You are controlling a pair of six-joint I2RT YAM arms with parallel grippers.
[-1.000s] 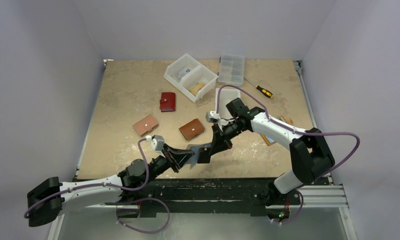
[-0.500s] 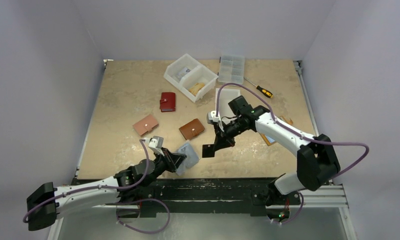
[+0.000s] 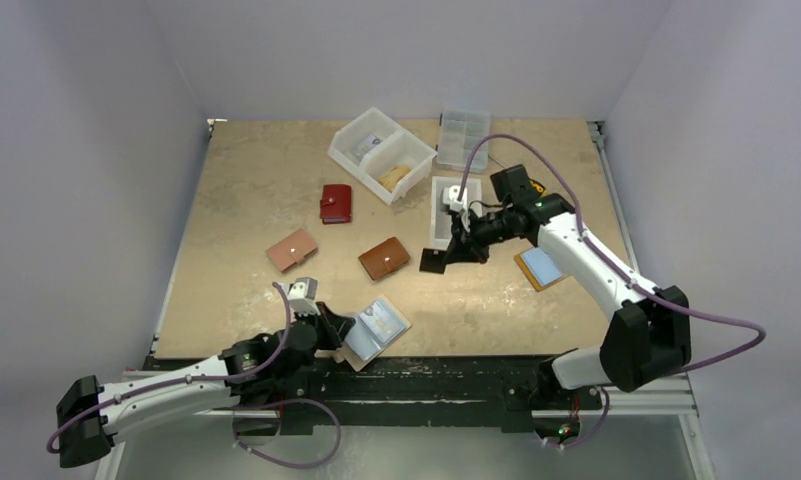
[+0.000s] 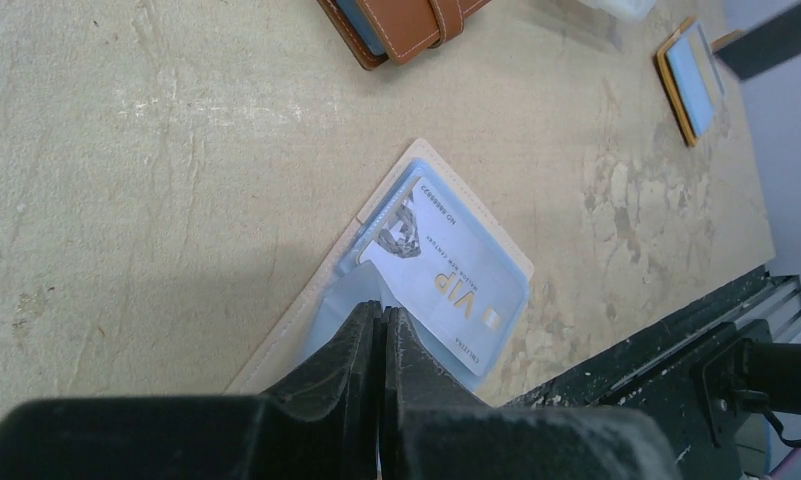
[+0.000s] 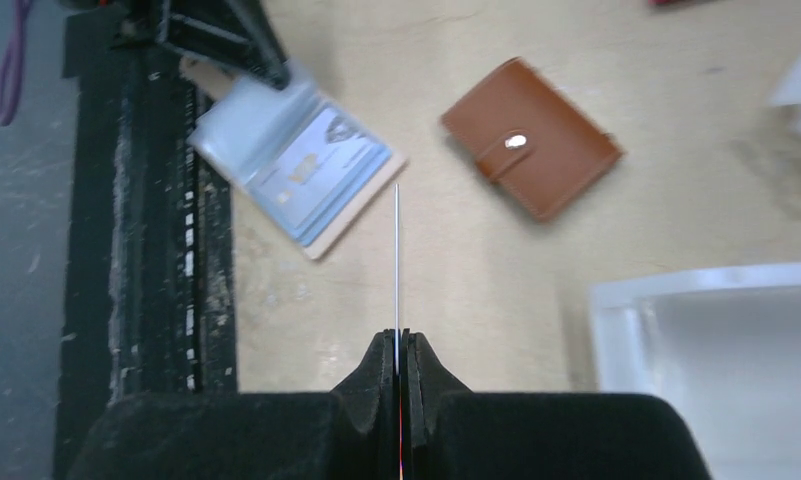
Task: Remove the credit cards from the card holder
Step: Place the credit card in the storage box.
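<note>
Black card [image 3: 432, 263] hangs from the right gripper [image 3: 452, 250] beside the white tray [image 3: 438, 225] in the top view, while the left gripper [image 3: 334, 332] holds the open card holder [image 3: 381, 328] at the table's near edge. The left wrist view shows its jaws pinched on a clear sleeve, with the light-blue VIP card [image 4: 446, 285] not yet removed. In the right wrist view, the jaws are clamped on the card, seen edge-on. I judge one card out, with at least one left.

card holder [image 3: 374, 330] front | wallet [image 3: 384, 258] behind it | card [image 3: 432, 262] right of wallet
</note>
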